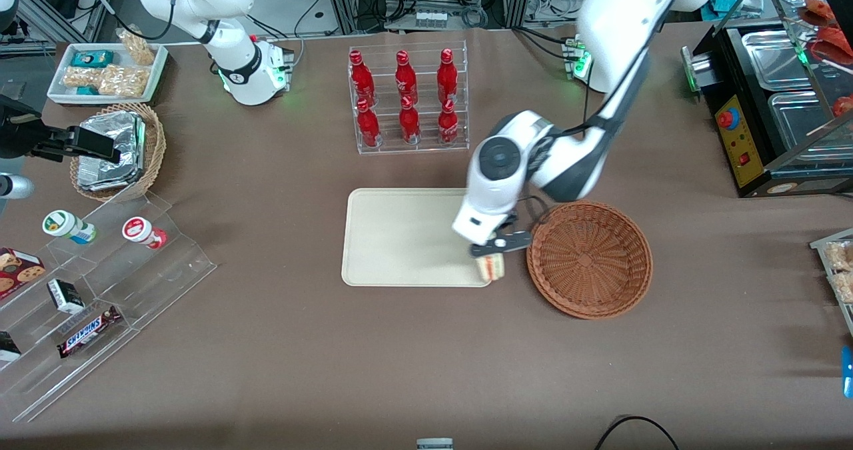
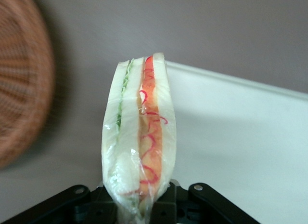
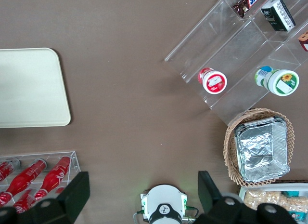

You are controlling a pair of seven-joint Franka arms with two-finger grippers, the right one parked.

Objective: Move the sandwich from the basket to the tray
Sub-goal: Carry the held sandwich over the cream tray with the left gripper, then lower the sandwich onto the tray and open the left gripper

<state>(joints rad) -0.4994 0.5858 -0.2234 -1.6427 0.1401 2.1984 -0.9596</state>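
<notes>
The brown-clothed table (image 1: 280,343) carries everything. Largest of the task's things is the cream-beige tray (image 1: 400,237), flat and bare, lying nearer the front camera than the clear rack of red bottles (image 1: 406,100). Just beside the tray, toward the working arm's end of the table, sits the shallow reddish-brown wicker basket (image 1: 590,258) — nothing shows inside it.

The left arm reaches down between the two, and its gripper (image 1: 494,249) hangs over the tray's corner nearest the basket. The jaws are clamped on the sandwich (image 1: 493,266), which they pinch by one end; in the wrist view the clear-wrapped wedge (image 2: 139,137) stands edge-on out of the gripper (image 2: 139,204), green filling on one side and red on the other, with the tray's rim (image 2: 231,79) and the basket's weave (image 2: 24,89) to either side of it.

As for progress, the pick looks done: the sandwich is out of the basket and held at the tray's edge, seemingly clear of its surface, though how high is hard to judge. What seems left is a short carry inward over the tray, a lowering, and the release — placed too near the rim, the wedge could tip off onto the cloth.
</notes>
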